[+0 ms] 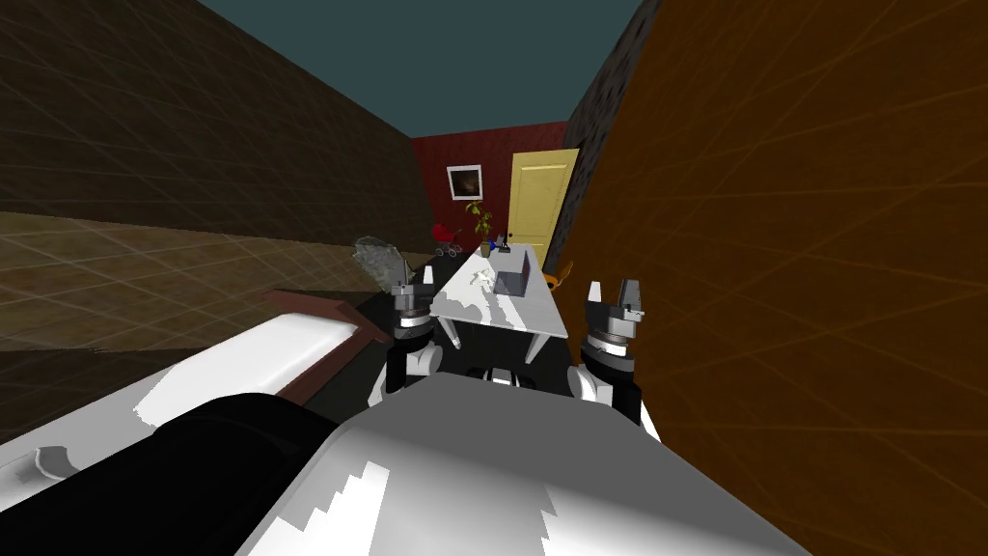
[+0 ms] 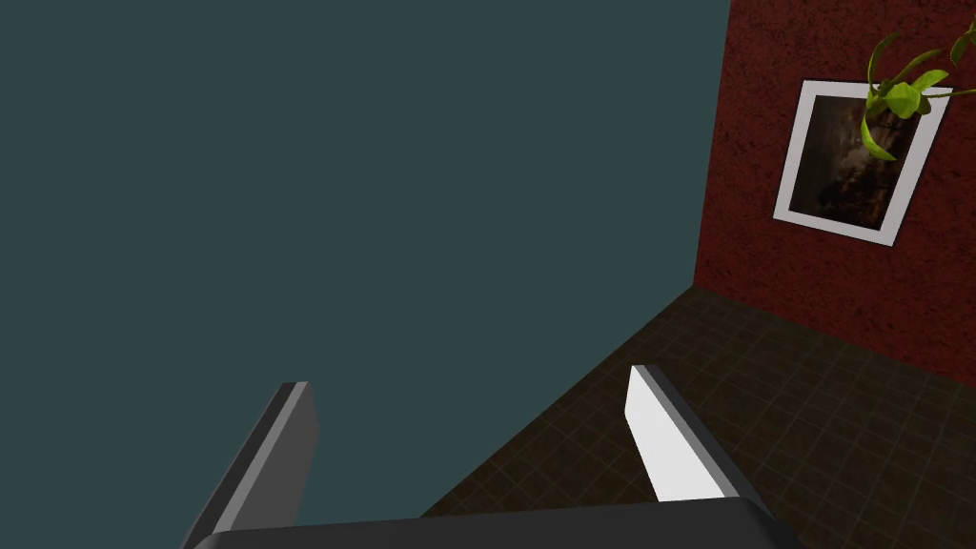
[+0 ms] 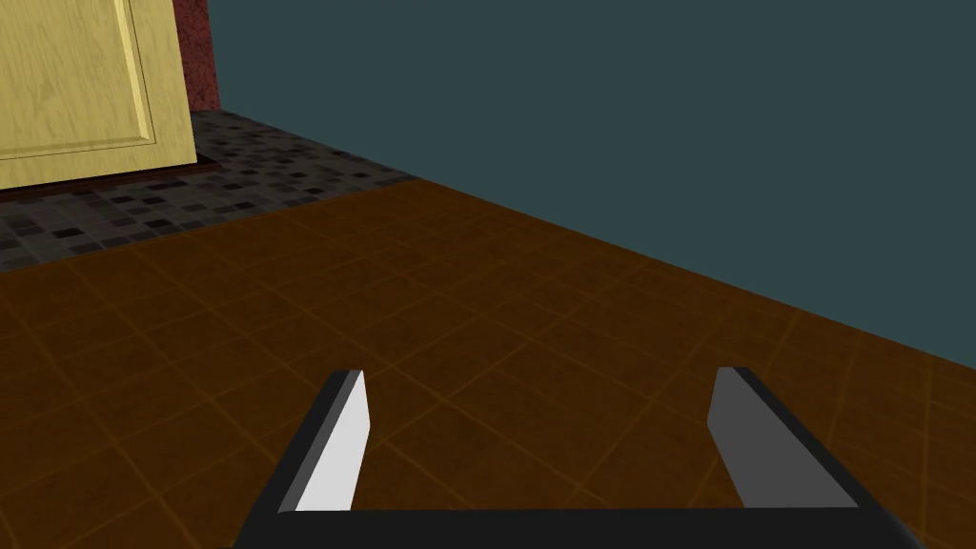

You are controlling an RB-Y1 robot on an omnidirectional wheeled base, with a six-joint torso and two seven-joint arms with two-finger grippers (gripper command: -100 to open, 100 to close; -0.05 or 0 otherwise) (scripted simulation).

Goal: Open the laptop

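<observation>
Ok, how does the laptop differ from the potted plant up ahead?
The laptop is low, grey and boxy; the potted plant is tall and thin with green leaves. The laptop sits midway along the white table, toward its right edge; the potted plant stands at its far end, to the left. Both lie beyond the open left gripper and right gripper, untouched.

**Tight lane to the table**

Hemmed on the right by the orange-brown wall (image 1: 791, 290), close beside the raised right gripper (image 1: 613, 291). On the left, low white furniture with a brown edge (image 1: 323, 311), near the left gripper (image 1: 413, 282). Straight ahead, the white table (image 1: 482, 309), near edge between the two grippers, near half of the top bare. Farther along the top: grey laptop (image 1: 511, 277), then a potted plant (image 1: 480, 227) at the far end. Orange chair (image 1: 557, 278) wedged between table and wall.
</observation>
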